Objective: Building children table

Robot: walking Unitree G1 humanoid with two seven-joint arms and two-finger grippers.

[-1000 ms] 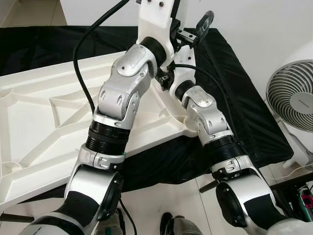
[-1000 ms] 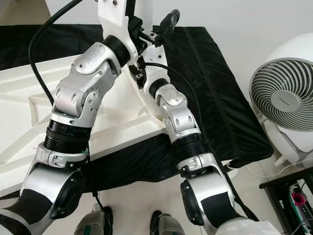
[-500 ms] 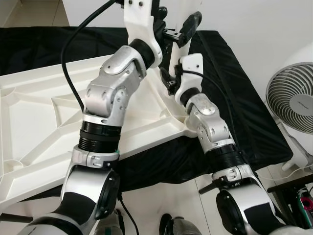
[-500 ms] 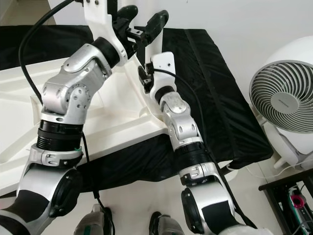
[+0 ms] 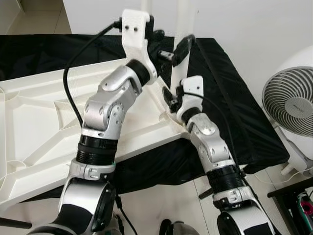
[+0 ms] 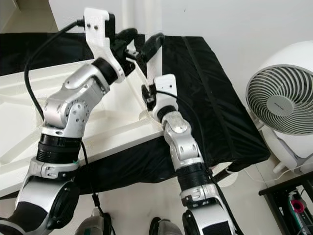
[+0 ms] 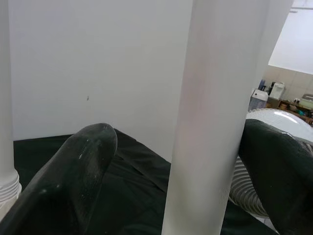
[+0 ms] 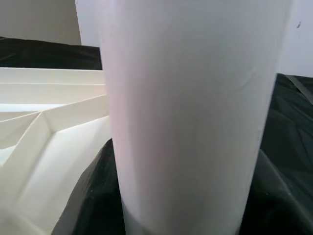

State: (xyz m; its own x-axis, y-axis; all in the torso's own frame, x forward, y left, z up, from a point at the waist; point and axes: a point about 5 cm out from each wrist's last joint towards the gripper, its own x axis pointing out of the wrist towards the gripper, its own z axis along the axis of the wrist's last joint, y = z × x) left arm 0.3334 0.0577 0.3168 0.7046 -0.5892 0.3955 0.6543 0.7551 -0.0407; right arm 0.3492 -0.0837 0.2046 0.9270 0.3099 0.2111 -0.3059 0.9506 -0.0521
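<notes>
Tabletop (image 5: 44, 127), white and flipped so its ribbed underside faces up, lies on a black cloth (image 5: 230, 98) in the left eye view, presumably so that legs can go into its corner sockets; a white table leg (image 5: 185, 19) stands upright at the near right corner, and the left gripper (image 5: 171, 46) reaches across to it high up while the right gripper (image 5: 168, 95) sits low by the leg's base, a split that looks meant to steady top and bottom at once. In the right eye view a white fan (image 6: 281, 98) stands on the floor well apart to the right. The left wrist view shows the leg between the two black fingers (image 7: 73, 176), jaws apart with a gap on the left side only, bracketing, not clamping. In the right wrist view the leg looms just ahead over the tabletop's ribs; whether those jaws are apart or together I cannot tell.
</notes>
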